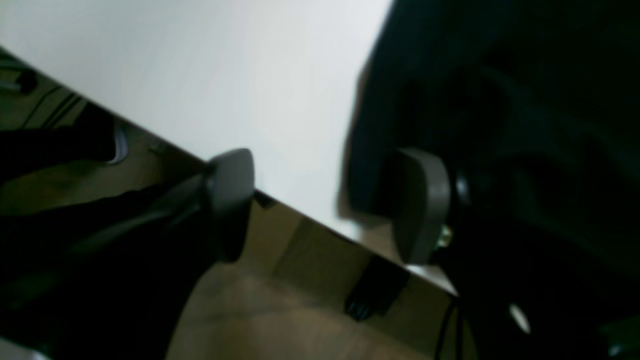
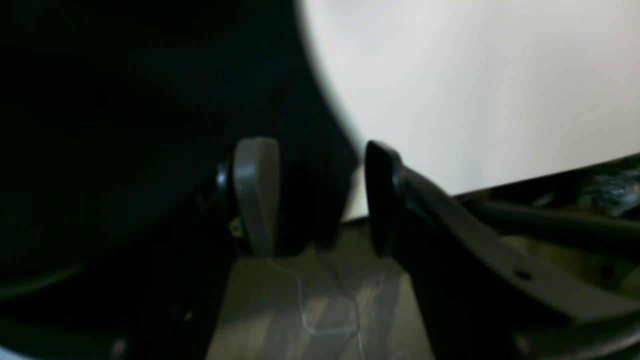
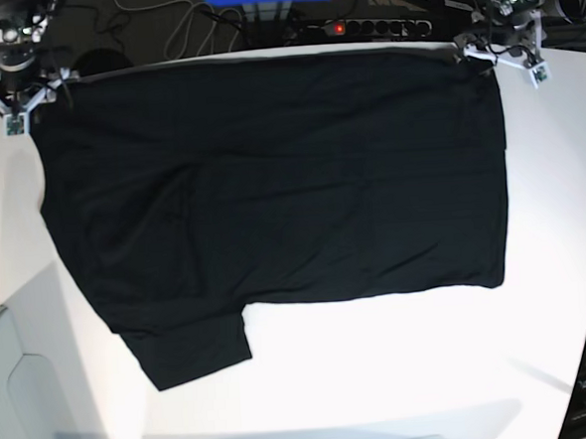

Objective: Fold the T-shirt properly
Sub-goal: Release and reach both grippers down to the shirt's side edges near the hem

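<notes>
Both grippers at T-shirt (image 3: 271,181) far corners | left gripper (image 1: 330,205) fingers spread, right gripper (image 2: 312,195) likewise | pinch hem only, not desk (image 3: 382,373), before folding

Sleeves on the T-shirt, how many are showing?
1: a sleeve sticks out at the near left of the T-shirt in the base view. The other may be folded under.

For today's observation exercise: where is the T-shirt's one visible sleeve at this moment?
In the base view, the sleeve sticks out from the T-shirt at the lower left, lying flat on the white table, far from both hands.
</notes>
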